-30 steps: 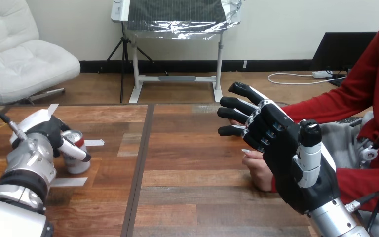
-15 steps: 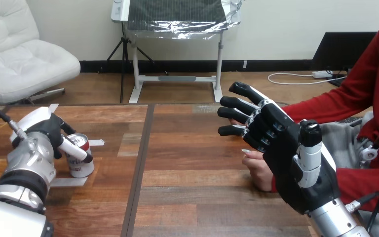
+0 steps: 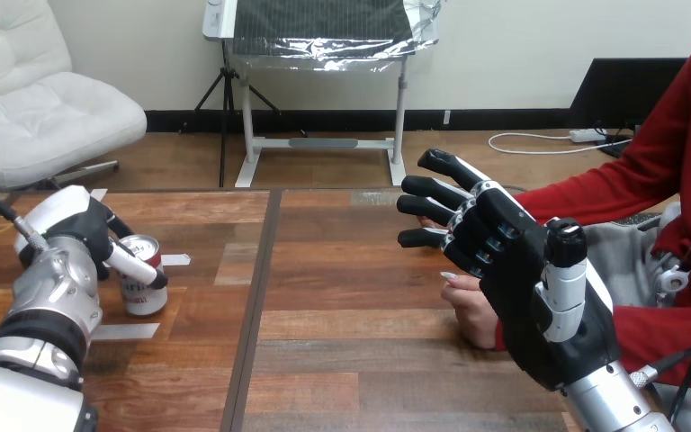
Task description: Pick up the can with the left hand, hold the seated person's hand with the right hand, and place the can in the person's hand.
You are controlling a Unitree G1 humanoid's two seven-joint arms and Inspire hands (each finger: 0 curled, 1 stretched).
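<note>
The tabletop (image 3: pixel 351 360) is seen closely from the robot's head; the view is directed forward and down, toward 12 o'clock.

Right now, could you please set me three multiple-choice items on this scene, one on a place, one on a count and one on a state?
1. Where is the can?
A) at the left part of the table, in the left hand
B) at the table's middle
C) at the table's right edge

2. How many cans show?
A) three
B) one
C) two

3. How are the fingers of the right hand?
A) curled round the can
B) closed in a fist
C) straight and spread

Answers: 1 A, the left hand is closed on it there; 2 B, a single can shows; 3 C, they stretch out above the person's hand.
</note>
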